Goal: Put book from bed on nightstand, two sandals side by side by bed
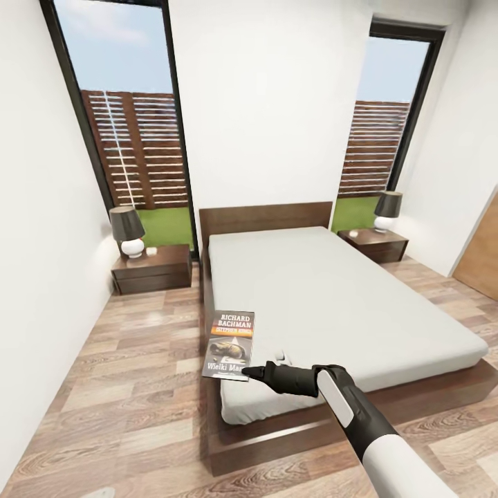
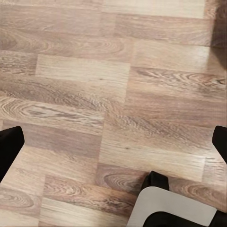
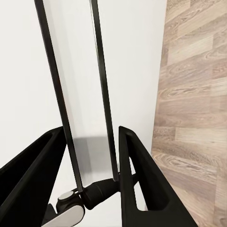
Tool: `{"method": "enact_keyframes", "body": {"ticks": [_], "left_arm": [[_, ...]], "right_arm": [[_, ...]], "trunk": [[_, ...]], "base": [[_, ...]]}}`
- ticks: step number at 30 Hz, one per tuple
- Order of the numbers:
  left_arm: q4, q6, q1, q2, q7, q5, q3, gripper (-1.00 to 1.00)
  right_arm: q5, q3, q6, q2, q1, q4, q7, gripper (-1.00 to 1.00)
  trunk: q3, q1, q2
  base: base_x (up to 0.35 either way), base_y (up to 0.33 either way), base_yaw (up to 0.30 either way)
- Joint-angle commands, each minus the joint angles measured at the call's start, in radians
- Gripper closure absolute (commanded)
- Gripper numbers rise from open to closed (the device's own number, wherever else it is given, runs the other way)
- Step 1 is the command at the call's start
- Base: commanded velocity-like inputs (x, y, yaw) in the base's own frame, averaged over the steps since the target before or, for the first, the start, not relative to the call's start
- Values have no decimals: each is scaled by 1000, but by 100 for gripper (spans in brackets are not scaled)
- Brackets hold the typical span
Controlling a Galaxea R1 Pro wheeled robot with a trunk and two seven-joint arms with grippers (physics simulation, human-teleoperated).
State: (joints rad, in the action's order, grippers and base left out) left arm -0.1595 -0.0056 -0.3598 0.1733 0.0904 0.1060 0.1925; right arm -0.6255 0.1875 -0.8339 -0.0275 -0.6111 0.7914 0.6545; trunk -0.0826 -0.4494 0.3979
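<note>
One book (image 1: 230, 344) is what I am after, and it is held in my right tool, lifted above the near left corner of the bed (image 1: 332, 304). My right tool (image 1: 247, 373) has its dark fingertips at the book's lower edge, gripping it; the jaws are clenched on the cover. The risk, I judge, is a loose grip: a thin paperback could slide and drop if I ease the pinch. My right arm reaches forward and leftward across the bed's foot corner, forearm low and nearly level. My left tool (image 2: 113, 142) hangs spread, grasping nothing, over bare planks. Either nightstand (image 1: 153, 268) waits beside the headboard.
</note>
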Motion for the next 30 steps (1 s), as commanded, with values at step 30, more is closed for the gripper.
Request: {"method": "enact_keyframes", "body": {"ticks": [30], "left_arm": [[0, -1, -1, 0, 2, 11, -2, -100]], "right_arm": [[-2, 1, -5, -5, -1, 1, 0, 100]], "trunk": [[46, -1, 2]], "base": [[0, 0, 0]]}}
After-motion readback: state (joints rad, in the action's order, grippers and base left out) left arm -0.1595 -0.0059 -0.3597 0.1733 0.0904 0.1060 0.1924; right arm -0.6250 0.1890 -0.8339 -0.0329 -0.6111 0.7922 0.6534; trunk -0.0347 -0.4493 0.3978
